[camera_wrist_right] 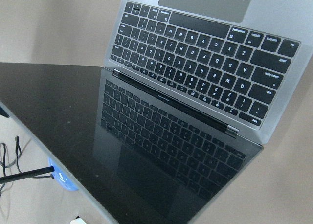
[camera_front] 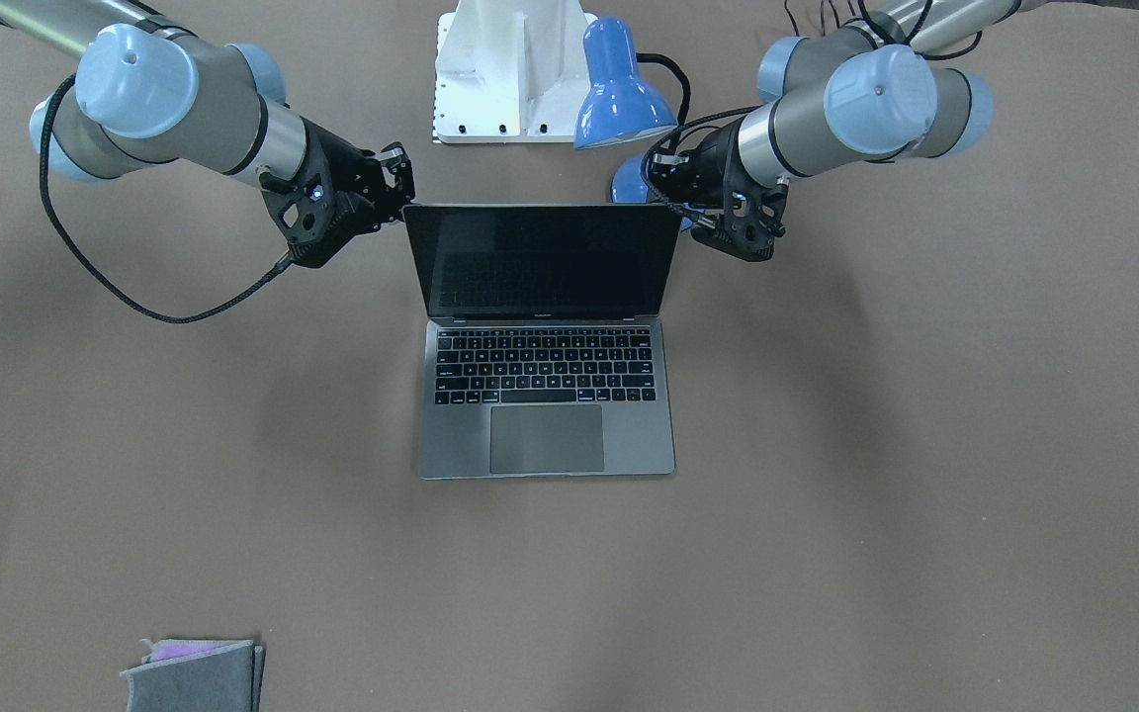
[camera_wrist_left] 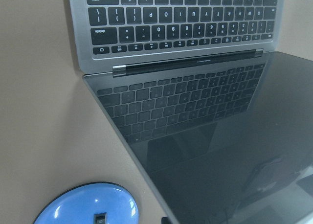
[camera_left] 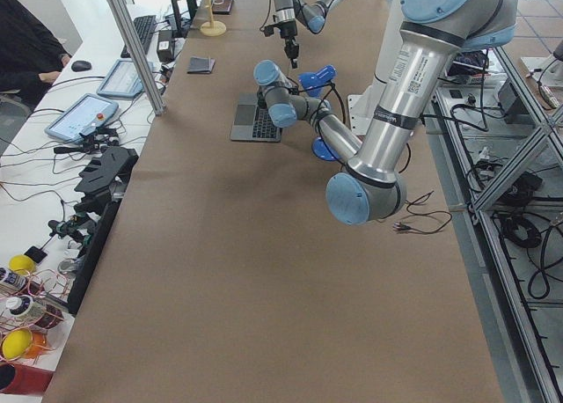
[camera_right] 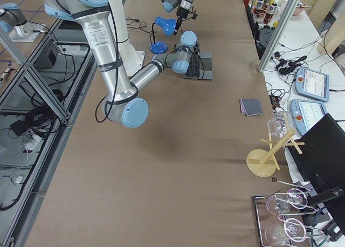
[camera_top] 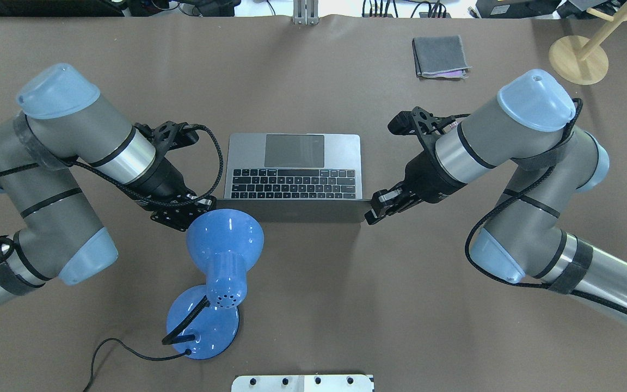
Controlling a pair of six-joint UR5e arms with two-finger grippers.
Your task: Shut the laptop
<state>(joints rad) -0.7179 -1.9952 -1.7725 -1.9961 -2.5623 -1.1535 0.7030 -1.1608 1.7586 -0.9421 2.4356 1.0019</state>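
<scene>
The space-grey laptop (camera_front: 547, 396) lies open in the middle of the table, its dark screen (camera_front: 542, 259) upright and facing away from the robot. It also shows in the overhead view (camera_top: 294, 163). My right gripper (camera_front: 401, 183) hovers at the lid's top corner on its side (camera_top: 374, 209), and its fingers are closed. My left gripper (camera_front: 673, 188) is at the opposite top corner and is also closed. In the overhead view the lamp shade hides its fingers. Both wrist views show the screen (camera_wrist_left: 220, 150) (camera_wrist_right: 122, 150) close up, with no fingers clearly in sight.
A blue desk lamp (camera_top: 223, 239) stands just behind the lid near my left gripper, with its cable trailing. A folded grey cloth (camera_top: 440, 56) and a wooden stand (camera_top: 577, 59) sit at the far right. The white robot base (camera_front: 510, 69) is behind the laptop.
</scene>
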